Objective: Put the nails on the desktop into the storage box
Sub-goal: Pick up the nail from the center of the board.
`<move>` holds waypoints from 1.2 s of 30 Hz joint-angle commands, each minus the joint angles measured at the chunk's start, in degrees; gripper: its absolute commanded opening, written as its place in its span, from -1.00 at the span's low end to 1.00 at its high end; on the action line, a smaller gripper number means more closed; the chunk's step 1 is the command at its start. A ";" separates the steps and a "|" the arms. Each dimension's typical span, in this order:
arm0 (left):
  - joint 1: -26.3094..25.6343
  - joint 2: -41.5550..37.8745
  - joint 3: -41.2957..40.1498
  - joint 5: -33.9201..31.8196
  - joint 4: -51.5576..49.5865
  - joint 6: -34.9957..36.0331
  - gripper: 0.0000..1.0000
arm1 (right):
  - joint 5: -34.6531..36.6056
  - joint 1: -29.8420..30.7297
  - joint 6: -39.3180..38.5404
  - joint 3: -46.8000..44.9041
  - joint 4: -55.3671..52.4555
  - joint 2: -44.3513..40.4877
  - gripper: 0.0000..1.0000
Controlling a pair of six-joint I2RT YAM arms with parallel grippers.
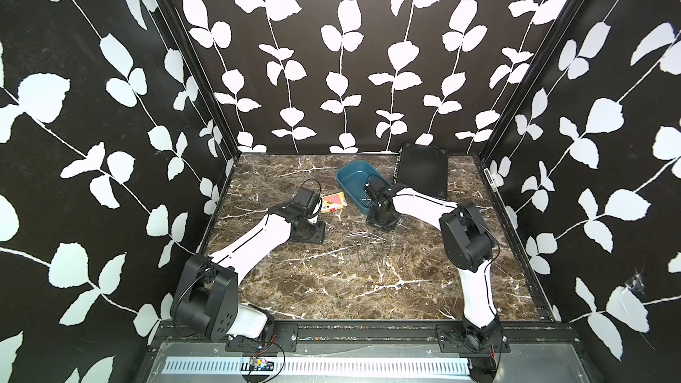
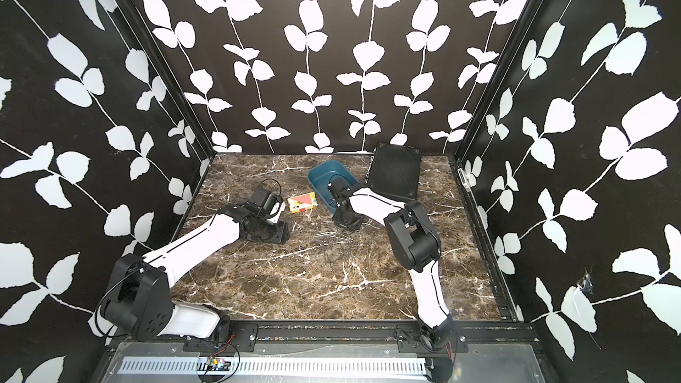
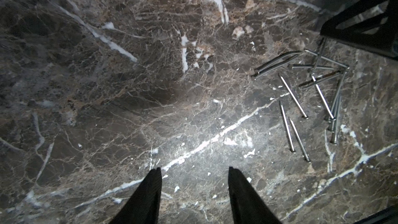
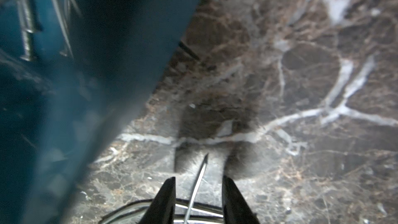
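Note:
Several loose nails [image 1: 370, 248] lie scattered on the marble desktop [image 1: 331, 289] in both top views, and the left wrist view shows them [image 3: 318, 87] too. The teal storage box [image 1: 353, 176] stands at the back with a few nails [image 4: 25, 24] inside. My right gripper [image 4: 198, 178] hangs just beside the box's near wall [image 4: 107, 39]. It is part open over a small bundle of nails: some lie crosswise between the fingers and one nail [image 4: 199, 175] points forward. My left gripper [image 3: 195, 169] is open and empty over bare marble, left of the pile.
A red-and-yellow card box [image 1: 333, 203] lies between the two arms, left of the storage box. A black ribbed case [image 1: 422, 171] leans at the back right. Black leaf-patterned walls close in three sides.

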 commanded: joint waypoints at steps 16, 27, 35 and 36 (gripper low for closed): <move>1.63 -0.71 -0.81 0.52 -0.16 1.27 0.05 | -2.30 2.52 2.90 -5.04 0.50 1.45 -0.54; 1.62 -0.01 -0.91 1.04 0.22 0.41 0.06 | -1.57 2.52 3.32 -6.70 0.89 -0.03 -0.95; 1.67 0.23 -1.16 1.33 0.65 -0.26 0.06 | 0.83 2.44 2.16 -4.24 -1.28 -2.34 -1.00; 1.63 0.18 -1.33 1.37 0.72 -0.35 0.06 | 1.05 2.40 2.15 -3.86 -1.59 -3.02 -1.00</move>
